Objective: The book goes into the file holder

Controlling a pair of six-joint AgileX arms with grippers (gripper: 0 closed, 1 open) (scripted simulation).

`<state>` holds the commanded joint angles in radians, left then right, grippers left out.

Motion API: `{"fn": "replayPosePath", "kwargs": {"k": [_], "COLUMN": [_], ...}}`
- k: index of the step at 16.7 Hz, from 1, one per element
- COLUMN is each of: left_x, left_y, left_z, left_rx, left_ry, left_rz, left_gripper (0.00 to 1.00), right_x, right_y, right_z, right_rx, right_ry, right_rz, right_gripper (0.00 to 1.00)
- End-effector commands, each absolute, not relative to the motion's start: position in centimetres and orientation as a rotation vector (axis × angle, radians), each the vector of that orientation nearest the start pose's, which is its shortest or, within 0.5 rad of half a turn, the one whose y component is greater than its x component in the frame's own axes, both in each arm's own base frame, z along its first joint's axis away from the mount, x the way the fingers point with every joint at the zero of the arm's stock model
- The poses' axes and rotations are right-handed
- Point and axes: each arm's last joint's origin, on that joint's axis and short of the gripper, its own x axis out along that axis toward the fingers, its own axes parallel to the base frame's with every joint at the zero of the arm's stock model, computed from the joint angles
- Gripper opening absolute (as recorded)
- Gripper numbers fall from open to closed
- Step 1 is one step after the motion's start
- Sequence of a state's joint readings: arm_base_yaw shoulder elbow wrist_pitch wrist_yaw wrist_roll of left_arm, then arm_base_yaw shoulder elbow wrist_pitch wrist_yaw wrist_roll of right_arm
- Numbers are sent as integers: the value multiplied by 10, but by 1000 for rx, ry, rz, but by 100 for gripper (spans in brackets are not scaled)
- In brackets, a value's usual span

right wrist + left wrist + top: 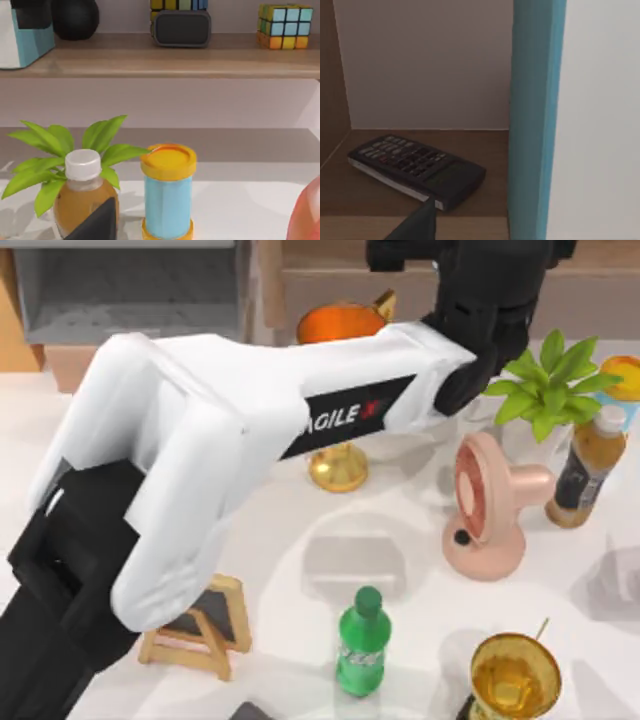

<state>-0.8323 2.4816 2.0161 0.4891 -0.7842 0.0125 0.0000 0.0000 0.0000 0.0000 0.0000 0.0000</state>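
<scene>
The teal book (27,42) with a white face stands upright on the brown shelf (165,62) at the back right. My left gripper (470,270) reaches up to that shelf, with the arm stretched across the table. In the left wrist view the book's teal edge (535,120) is very close. One dark fingertip (420,225) stands apart from it, so the gripper is open. The grey file holder (120,290) with its deep cavity sits at the back left, far from the book. My right arm is parked; its dark fingertip (97,222) sits off centre, open.
A black calculator (415,167) lies on the shelf beside the book. A speaker (181,29) and a colour cube (282,26) also stand on the shelf. On the table are a gold trophy (338,465), pink fan (490,505), plant (545,385), tea bottle (585,465), green bottle (362,640) and small easel (205,625).
</scene>
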Motion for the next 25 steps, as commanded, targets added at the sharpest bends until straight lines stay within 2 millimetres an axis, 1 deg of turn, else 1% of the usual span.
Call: {"fn": "replayPosePath", "kwargs": {"k": [2, 7, 14, 18, 25], "left_x": [406, 408, 425, 426, 426], "left_y": [-403, -401, -404, -404, -404], "left_z": [204, 203, 204, 204, 204], "left_rx": [-13, -10, -13, -13, -13], "left_ry": [-11, -8, -11, -11, -11], "left_rz": [-17, -15, -17, -17, -17], "left_gripper": [100, 100, 100, 100, 47], "right_x": [106, 106, 106, 106, 106], "right_y": [-1, -1, -1, -1, -1], "right_z": [160, 160, 160, 160, 160], "right_rx": [0, 0, 0, 0, 0], "right_ry": [0, 0, 0, 0, 0], "right_rz": [0, 0, 0, 0, 0], "right_gripper": [100, 100, 100, 100, 100]}}
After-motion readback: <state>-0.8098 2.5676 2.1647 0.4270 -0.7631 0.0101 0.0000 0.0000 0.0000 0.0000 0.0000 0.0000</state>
